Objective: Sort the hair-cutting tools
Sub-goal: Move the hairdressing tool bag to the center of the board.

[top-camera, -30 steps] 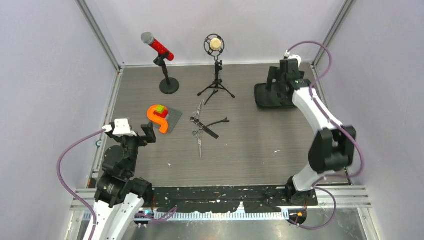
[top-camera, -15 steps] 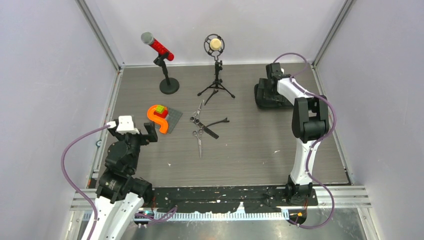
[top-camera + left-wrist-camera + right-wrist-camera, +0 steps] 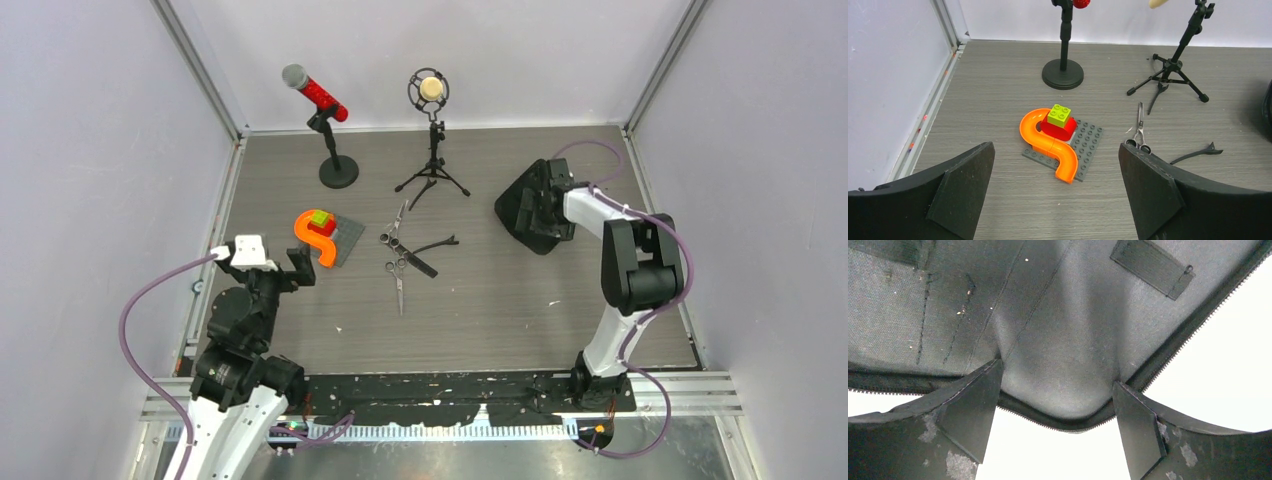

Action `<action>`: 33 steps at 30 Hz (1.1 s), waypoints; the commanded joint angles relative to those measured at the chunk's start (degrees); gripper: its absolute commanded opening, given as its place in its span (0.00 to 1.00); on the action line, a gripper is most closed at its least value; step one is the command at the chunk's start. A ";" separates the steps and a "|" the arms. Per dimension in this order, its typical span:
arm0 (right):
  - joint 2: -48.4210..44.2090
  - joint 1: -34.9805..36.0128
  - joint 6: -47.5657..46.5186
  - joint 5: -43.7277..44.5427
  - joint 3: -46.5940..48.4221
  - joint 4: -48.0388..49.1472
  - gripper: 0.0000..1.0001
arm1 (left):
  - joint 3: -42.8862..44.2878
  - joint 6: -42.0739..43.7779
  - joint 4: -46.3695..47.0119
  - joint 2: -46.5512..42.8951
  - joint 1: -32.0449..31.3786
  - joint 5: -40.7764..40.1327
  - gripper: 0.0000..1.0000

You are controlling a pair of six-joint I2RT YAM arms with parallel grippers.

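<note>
Looking down on a dark grey wood-grain tabletop (image 3: 500, 310), boxed in by pale lilac walls (image 3: 90, 150) w/ aluminium corner posts (image 3: 195, 60) at the back. Dotted w/ a few pale specks toward the near side. Along the near edge: metal rail (image 3: 700, 388), patched w/ black tape.

Near left now, catching the L gripper (image 3: 1055, 146) spread wide, nothing between the fingers. Hanging over bare tabletop, just short of an orange S-curve toy (image 3: 318, 242) on a grey studded plate (image 3: 348, 240), w/ red and green bricks (image 3: 320, 218) stacked on it.

Mid-table, spotting the tools in a loose cluster. Upper scissors (image 3: 397, 222) w/ blades aimed at the back, hair clip (image 3: 437, 244) just right of the rings. Comb (image 3: 420, 265) below that, then lower scissors (image 3: 398, 282) w/ blades aimed at the near edge. Second clip (image 3: 1155, 95) lying under the tripod legs. All flat on the table, well apart from both arms.

Back row: red mic (image 3: 318, 95) on a round base, cream mic (image 3: 430, 90) on a tripod.

Far right: R gripper (image 3: 1057, 374) pinching the fabric rim of the open zip case (image 3: 525, 215). Fingers pressing in on both sides, fabric bulging between, zip teeth along the edge. Showing from above as a dark wedge.
</note>
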 commanded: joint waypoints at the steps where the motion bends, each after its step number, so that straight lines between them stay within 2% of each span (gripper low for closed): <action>1: -6.25 2.50 1.50 -3.53 -8.29 -3.10 0.86 | 0.83 -0.52 1.07 -0.60 -0.35 1.62 0.99; 6: -12.05 8.85 5.13 -2.32 -17.93 -2.67 0.86 | 1.45 -1.32 0.27 0.28 -0.44 3.50 0.99; 13: -24.83 22.17 13.51 -0.54 -29.15 -3.78 0.86 | 4.16 -4.88 -1.66 4.44 -0.62 7.34 0.99; 20: -36.02 32.78 22.67 0.09 -35.99 -7.92 0.86 | 10.69 -12.46 -7.75 17.68 -0.62 13.76 0.99; 24: -39.96 36.39 24.54 -0.90 -37.08 -10.49 0.86 | 15.20 -13.19 -9.18 25.21 -0.62 18.91 0.99; 29: -45.20 38.69 25.18 -2.82 -38.05 -10.72 0.86 | 18.89 -15.33 -6.41 34.02 -0.70 29.43 0.99; 33: -51.54 38.90 24.26 -1.63 -36.82 -10.85 0.85 | 21.04 -16.17 -3.08 41.54 -2.51 30.46 0.99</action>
